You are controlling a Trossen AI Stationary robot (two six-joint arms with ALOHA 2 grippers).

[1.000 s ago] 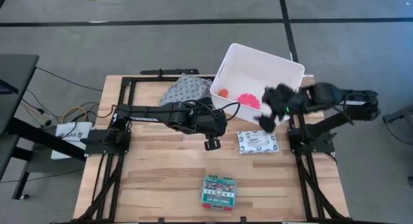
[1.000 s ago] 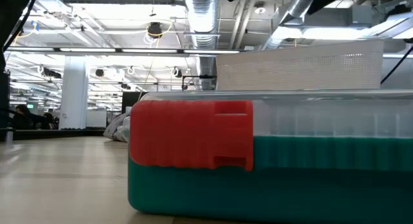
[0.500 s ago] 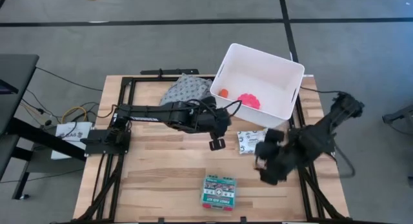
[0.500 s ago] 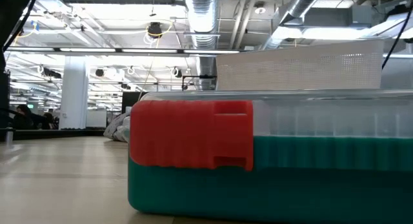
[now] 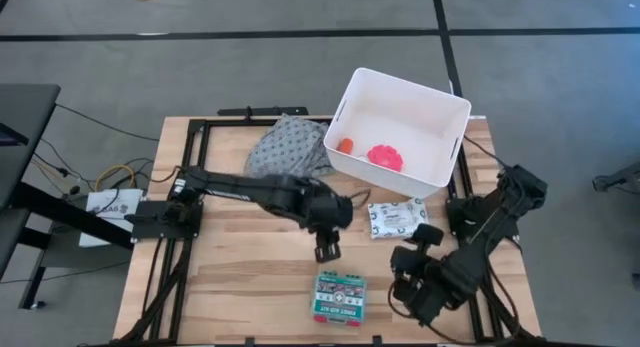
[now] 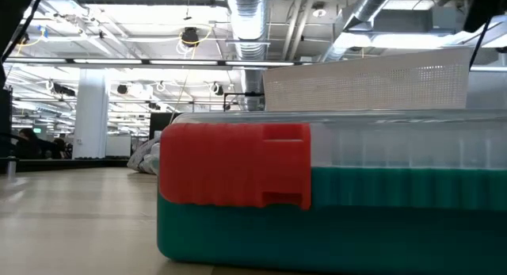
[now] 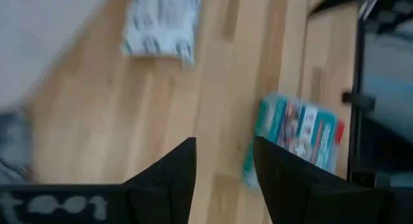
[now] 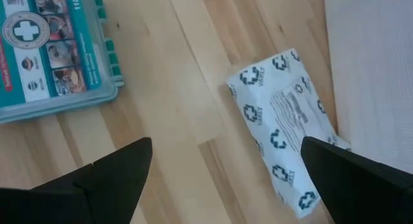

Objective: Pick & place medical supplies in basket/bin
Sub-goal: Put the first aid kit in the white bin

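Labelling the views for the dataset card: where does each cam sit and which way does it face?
High: overhead, straight down; both arms, white bin.
Low: table height, level; first-aid box fills it, no gripper visible.
Left wrist: past left gripper onto table.
Right wrist: past right gripper onto table.
Shared: both wrist views show the first-aid box and patterned pack.

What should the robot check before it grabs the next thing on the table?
1. Green first-aid box lying free on the table: ok.
2. White patterned pack free, beside the white bin: ok.
3. Left gripper empty, jaws apart, above bare wood between box and pack: ok.
4. Right gripper empty, jaws wide, near both box and pack: ok.
5. Bin has room; only the pink disc and orange tube show inside: ok.
6. Which arm goes next: cannot tell.
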